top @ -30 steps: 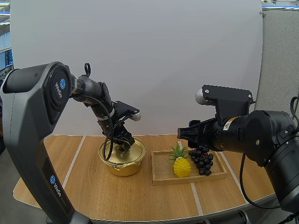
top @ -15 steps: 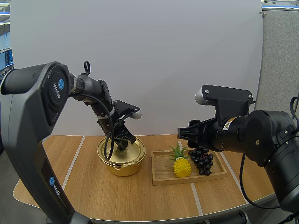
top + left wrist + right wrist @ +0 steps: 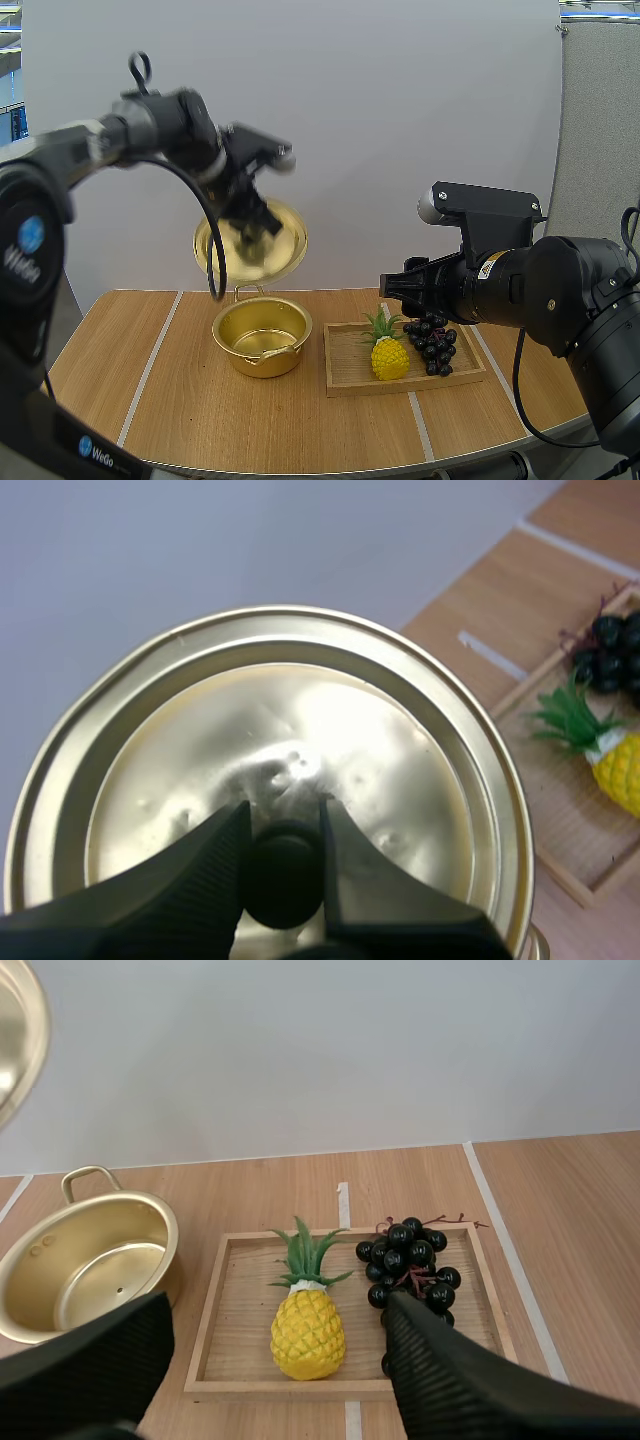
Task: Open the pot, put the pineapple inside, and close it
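The left tool (image 3: 283,825) is up in the air above the surface (image 3: 300,420), its two black fingers pinching the small dark knob (image 3: 285,880) of the golden lid (image 3: 300,720). The knob sits tight between the ribbed inner faces. From where the high camera looks, the lid hangs tilted, well clear of the pot (image 3: 262,362) and roughly above its far side, with its shiny face turned towards the front.

The pot stands open on the wood, a round golden thing with a loop handle at its back rim and another at the front. Its inside is bare metal, with nothing in it.

Just to the right of the pot lies a shallow wooden tray (image 3: 230,1300), close to it but not touching as far as I can see. The pineapple (image 3: 307,1332) is on that tray, in its left half: a small yellow one with a green leafy crown that points towards the far wall. Right beside it, in the tray's right half, is a bunch of dark grapes (image 3: 410,1260); the two are close together, and I cannot tell whether they touch.

The right tool (image 3: 272,1310) hovers above the tray's near side, its fingers spread wide and holding nothing. Through its own camera the pineapple shows in the gap between the two fingers, and the tip of one finger overlaps the grapes. It is not touching the fruit or the tray
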